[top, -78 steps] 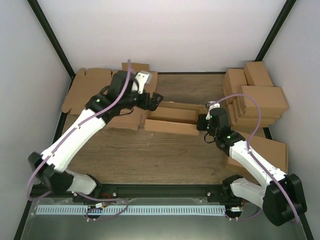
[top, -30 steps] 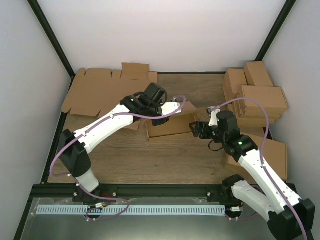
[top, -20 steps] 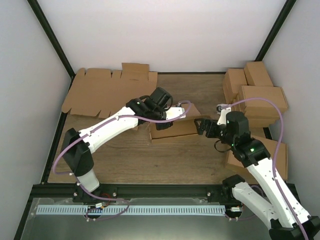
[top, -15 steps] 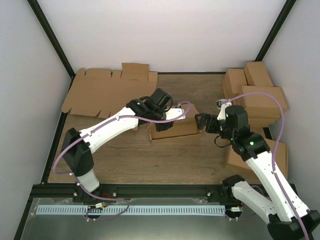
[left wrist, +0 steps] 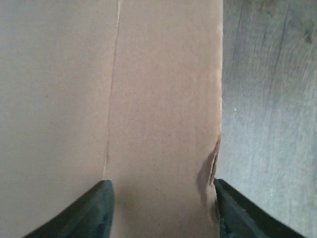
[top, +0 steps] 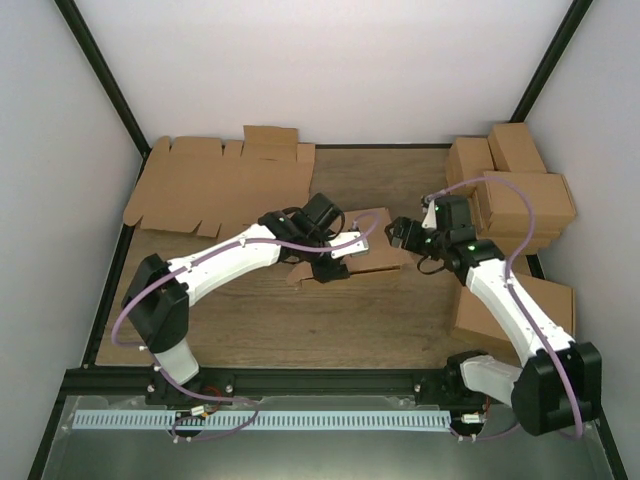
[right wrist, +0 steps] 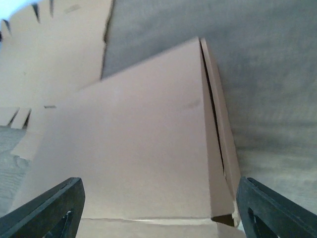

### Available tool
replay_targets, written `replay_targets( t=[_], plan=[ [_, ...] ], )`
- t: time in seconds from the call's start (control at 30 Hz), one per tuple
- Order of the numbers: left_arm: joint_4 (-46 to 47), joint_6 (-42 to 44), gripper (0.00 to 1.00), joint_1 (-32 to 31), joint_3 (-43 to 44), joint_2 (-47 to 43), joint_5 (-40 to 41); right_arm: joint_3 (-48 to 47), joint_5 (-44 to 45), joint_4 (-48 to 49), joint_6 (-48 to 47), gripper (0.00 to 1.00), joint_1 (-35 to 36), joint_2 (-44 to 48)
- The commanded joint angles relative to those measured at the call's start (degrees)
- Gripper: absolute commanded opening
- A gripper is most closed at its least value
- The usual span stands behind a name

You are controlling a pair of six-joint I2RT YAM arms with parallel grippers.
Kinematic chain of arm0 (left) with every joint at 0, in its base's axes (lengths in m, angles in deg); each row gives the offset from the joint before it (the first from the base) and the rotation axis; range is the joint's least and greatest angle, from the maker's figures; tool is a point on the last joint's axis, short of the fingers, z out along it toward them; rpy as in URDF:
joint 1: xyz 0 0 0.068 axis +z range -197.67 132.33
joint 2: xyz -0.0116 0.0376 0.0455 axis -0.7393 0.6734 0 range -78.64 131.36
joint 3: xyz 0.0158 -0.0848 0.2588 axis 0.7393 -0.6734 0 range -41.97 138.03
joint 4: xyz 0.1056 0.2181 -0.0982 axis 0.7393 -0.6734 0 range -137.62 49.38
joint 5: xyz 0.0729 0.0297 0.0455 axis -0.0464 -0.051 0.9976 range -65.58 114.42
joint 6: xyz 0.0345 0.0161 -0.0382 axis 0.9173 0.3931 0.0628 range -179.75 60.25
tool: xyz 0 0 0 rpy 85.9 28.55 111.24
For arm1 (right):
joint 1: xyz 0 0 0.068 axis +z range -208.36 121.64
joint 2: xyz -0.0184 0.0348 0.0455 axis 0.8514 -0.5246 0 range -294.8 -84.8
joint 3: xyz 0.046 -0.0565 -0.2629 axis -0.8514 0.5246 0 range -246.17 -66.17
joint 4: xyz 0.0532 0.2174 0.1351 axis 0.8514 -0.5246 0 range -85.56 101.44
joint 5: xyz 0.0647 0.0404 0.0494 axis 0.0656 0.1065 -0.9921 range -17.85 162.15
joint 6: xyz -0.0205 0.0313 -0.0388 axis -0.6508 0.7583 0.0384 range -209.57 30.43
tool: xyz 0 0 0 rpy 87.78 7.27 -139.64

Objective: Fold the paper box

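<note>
The paper box (top: pixel 378 230) lies partly folded in the middle of the table, a plain brown cardboard mailer with its lid panel tilted. My left gripper (top: pixel 330 265) hangs over its near left part. In the left wrist view the gripper (left wrist: pixel 161 210) is open, its fingers (left wrist: pixel 94 210) spread above a flat creased panel (left wrist: pixel 163 99). My right gripper (top: pixel 398 232) sits at the box's right end. In the right wrist view this gripper (right wrist: pixel 161 210) is open wide, and the box lid (right wrist: pixel 138 139) and side wall (right wrist: pixel 220 134) fill the space ahead of it.
A bundle of flat die-cut cardboard sheets (top: pixel 215 185) lies at the back left. Several closed brown cartons (top: pixel 510 190) are stacked at the back right, with another carton (top: pixel 525 305) under the right arm. Wooden tabletop (top: pixel 300 320) shows in front of the box.
My right gripper has opened and let go of the box, which has dropped lower and shifted. The right arm is still at the box's right end.
</note>
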Motion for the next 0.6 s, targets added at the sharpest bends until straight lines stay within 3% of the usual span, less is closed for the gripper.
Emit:
replay_targets(
  t=[0.0,0.1,0.27,0.43,0.57],
  plan=[
    [2.69,-6.07,0.69,0.02,-0.61,-0.6,-6.36,3.6,-4.68,6.0,2.76,0.84,-0.49,-2.66],
    [6.98,-12.75,0.83,0.99,-1.48,-3.6,-8.6,4.51,-4.27,6.9,2.8,0.82,-0.47,-3.38],
    [12.32,-23.46,0.99,2.9,-3.3,-11.03,-8.03,4.52,-3.99,7.36,2.69,0.82,-0.49,-4.34],
    [11.85,-42.45,1.0,9.75,-5.47,-16.6,-0.75,3.85,-2.91,7.25,2.55,0.81,-0.51,-5.73],
    [8.84,-56.28,1.0,18.38,-11.56,-17.91,-6.73,3.54,-1.15,6.52,2.8,0.81,-0.49,-7.1]
  ],
)
